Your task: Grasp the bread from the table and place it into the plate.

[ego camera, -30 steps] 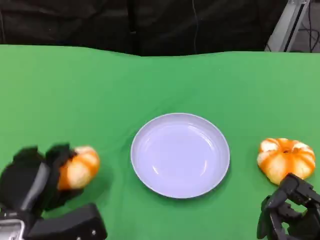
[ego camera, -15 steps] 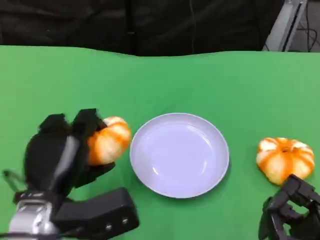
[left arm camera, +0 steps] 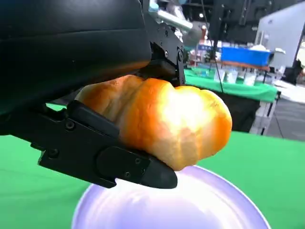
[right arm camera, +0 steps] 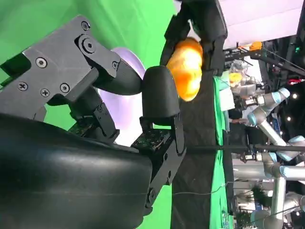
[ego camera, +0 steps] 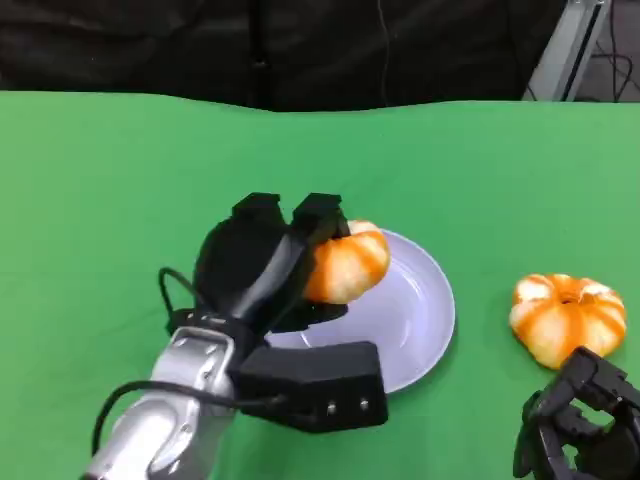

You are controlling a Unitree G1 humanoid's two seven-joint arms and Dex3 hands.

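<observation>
My left hand (ego camera: 262, 262) grips an orange-and-white bread roll (ego camera: 345, 264) and holds it in the air over the left part of the pale lilac plate (ego camera: 425, 320). The left wrist view shows the roll (left arm camera: 167, 119) clamped between the black fingers (left arm camera: 105, 157), with the plate (left arm camera: 190, 210) just beneath. A second pumpkin-shaped bread (ego camera: 567, 315) lies on the green cloth to the right of the plate. My right hand (ego camera: 578, 430) hovers at the front right, just in front of that bread, with nothing in it; its fingers are curled in the right wrist view (right arm camera: 157, 95).
Green cloth (ego camera: 120, 180) covers the whole table, with a dark backdrop behind the far edge. A metal frame leg (ego camera: 560, 50) stands at the back right. My left forearm (ego camera: 170, 430) crosses the front of the table up to the plate.
My left hand has lifted the roll from the table's left side and carried it right, from beside the plate to over its left part. The right hand and second bread have stayed put.
</observation>
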